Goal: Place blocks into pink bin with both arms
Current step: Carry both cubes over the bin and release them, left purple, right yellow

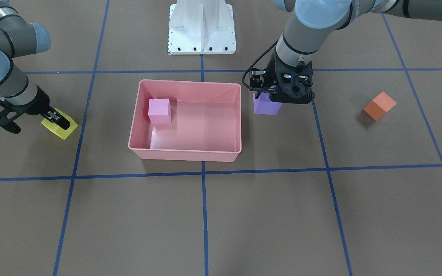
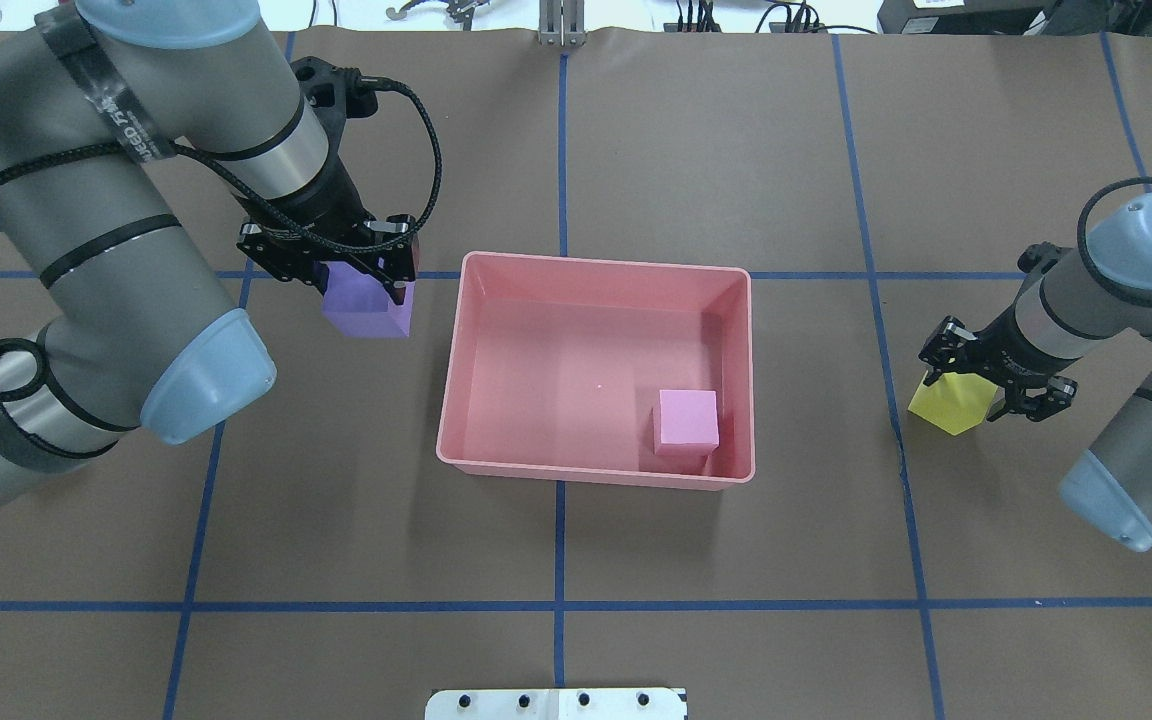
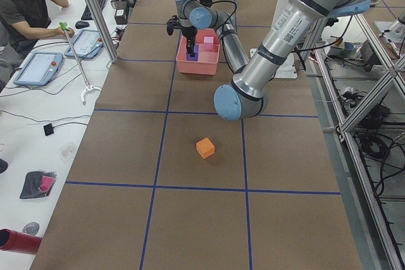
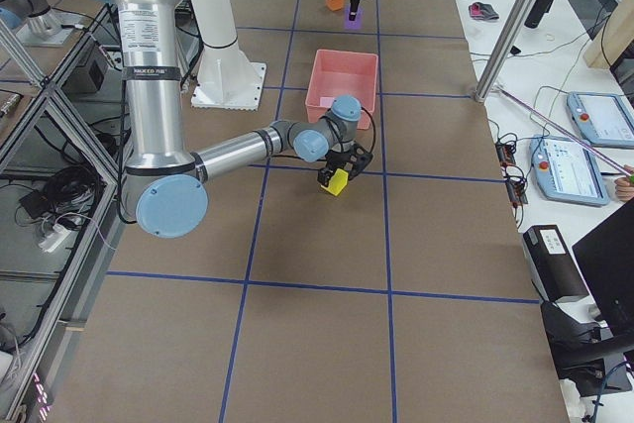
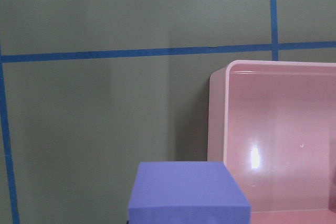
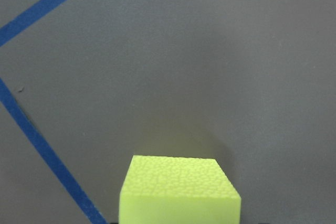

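Purple cube (image 5: 186, 192) pinched by vertical left fingers (image 2: 398, 282) beside pink bin (image 2: 601, 264); open right fingers (image 1: 60, 119) surround tilted yellow cube (image 6: 178, 187).

Purple block (image 5: 188, 192), yellow block (image 6: 178, 190): bottoms cropped

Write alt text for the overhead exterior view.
A glossy pink plastic bin holds a light pink cube. The left arm's fingers grip a matte purple cube beside it; the right arm's open fingers surround a tilted yellow cube.

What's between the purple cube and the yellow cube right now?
In the overhead view, the shallow glossy pink plastic bin lies between the small matte purple cube and the yellow cube, with a light pink cube inside it.
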Action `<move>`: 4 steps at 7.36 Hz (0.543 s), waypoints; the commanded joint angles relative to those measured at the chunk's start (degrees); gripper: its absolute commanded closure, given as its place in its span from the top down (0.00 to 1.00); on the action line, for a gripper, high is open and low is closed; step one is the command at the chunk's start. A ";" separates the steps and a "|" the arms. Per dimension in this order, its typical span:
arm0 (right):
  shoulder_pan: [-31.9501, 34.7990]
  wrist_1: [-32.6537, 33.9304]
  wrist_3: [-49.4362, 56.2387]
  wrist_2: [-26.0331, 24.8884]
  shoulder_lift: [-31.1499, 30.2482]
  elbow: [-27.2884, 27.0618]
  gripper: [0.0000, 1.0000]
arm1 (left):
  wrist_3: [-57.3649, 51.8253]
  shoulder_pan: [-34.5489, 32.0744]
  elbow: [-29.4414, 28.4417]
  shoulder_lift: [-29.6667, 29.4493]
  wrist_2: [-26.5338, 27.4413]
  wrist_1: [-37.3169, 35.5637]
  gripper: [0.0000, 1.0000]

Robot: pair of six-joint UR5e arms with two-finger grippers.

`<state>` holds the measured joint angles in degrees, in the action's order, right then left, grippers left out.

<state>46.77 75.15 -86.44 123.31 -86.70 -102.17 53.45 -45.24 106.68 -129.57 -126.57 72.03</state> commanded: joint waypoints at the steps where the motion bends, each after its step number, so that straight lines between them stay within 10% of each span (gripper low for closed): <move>1: -0.10 0.09 -0.22 -0.09 0.65 -0.65 0.00 | 3.48 1.98 -2.34 -3.04 0.01 0.22 0.00; 4: 2.09 11.36 -0.57 1.58 12.64 -3.47 0.00 | 9.46 8.83 -9.53 -7.62 6.84 3.96 0.00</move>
<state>47.68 80.13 -86.89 124.15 -80.39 -104.93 60.72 -39.06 100.49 -135.77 -122.56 73.27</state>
